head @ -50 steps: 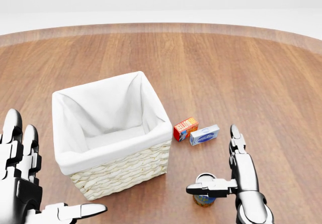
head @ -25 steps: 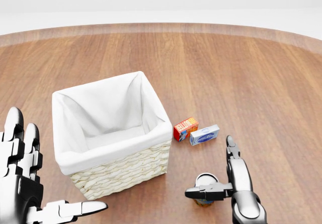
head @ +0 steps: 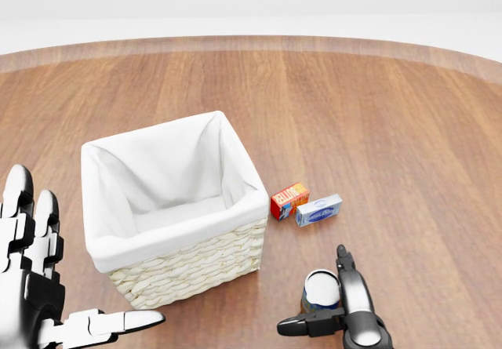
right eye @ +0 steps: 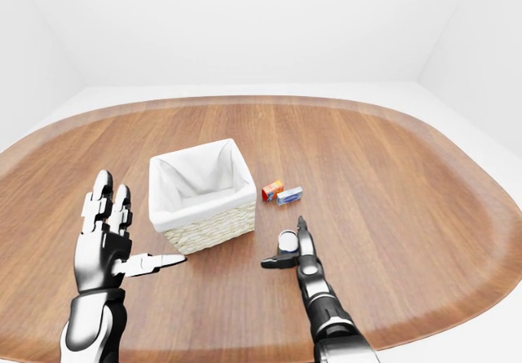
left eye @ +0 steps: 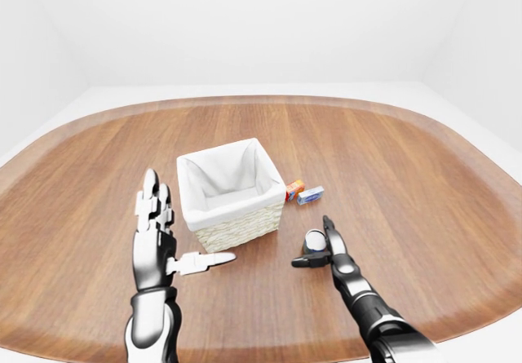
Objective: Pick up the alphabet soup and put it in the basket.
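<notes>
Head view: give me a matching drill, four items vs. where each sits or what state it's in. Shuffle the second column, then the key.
Items
1. basket
2. soup can
3. red box
4. left hand

Places or states
A. raised at the view's lower left, fingers spread, holding nothing
B. between the basket and the blue box
C. white lined, nothing inside
D. upright on the table at the view's bottom, beside the open right hand

Pairs: 1-C, 2-D, 3-B, 4-A
</notes>
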Robot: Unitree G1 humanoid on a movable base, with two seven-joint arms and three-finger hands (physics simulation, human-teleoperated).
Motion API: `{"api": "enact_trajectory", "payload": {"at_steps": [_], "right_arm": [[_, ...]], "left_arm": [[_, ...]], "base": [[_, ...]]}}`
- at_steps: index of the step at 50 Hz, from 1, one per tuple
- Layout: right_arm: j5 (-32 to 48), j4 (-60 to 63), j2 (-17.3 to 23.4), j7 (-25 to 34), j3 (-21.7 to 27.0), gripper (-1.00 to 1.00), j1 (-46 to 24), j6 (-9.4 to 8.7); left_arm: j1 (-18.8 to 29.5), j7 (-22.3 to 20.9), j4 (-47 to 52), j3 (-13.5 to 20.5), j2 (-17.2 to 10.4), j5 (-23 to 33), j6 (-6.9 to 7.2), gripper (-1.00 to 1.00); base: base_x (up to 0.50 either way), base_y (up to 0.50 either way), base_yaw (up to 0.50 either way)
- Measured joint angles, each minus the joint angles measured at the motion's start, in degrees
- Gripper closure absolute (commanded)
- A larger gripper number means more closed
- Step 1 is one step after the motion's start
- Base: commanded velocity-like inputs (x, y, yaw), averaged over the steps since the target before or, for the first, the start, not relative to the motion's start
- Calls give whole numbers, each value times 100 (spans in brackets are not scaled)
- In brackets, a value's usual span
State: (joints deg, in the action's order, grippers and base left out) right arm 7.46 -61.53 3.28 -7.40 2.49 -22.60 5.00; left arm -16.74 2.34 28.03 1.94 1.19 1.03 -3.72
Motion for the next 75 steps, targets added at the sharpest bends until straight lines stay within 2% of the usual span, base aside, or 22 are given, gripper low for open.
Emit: {"api": "enact_trajectory", "payload": {"at_steps": [12,28,46,63,64,65,66,75], "right_arm": [[123,-81,-25,-77,-33,-100,-49,0],[233,-200,-34,-178,-44,-100,-122,0],[736,-848,-79,-667,-7,-100,-507,0],[924,-1114,-85,-837,51,-100,-623,0],[930,-1126,-88,-846,42,-80,-628,0],[942,-1135,-88,-863,38,-16,-633,0],[950,-1142,-86,-881,49,100,-639,0],[774,-1214,-86,-956,5,100,-708,0]], "left_arm": [[-57,-20,69,-10,13,-3,-1,-100],[-286,-10,229,-158,2,43,-128,-100],[-365,48,224,-283,-41,105,-128,-100],[-399,71,213,-350,-59,139,-128,-100],[-400,72,209,-355,-60,142,-128,-100],[-401,74,206,-359,-61,144,-128,-100],[-402,76,202,-363,-62,146,-128,-100],[-442,82,225,-383,-74,136,-128,-100]], "base": [[0,0,0],[0,0,0],[0,0,0],[0,0,0],[0,0,0],[0,0,0],[0,0,0],[0,0,0]]}}
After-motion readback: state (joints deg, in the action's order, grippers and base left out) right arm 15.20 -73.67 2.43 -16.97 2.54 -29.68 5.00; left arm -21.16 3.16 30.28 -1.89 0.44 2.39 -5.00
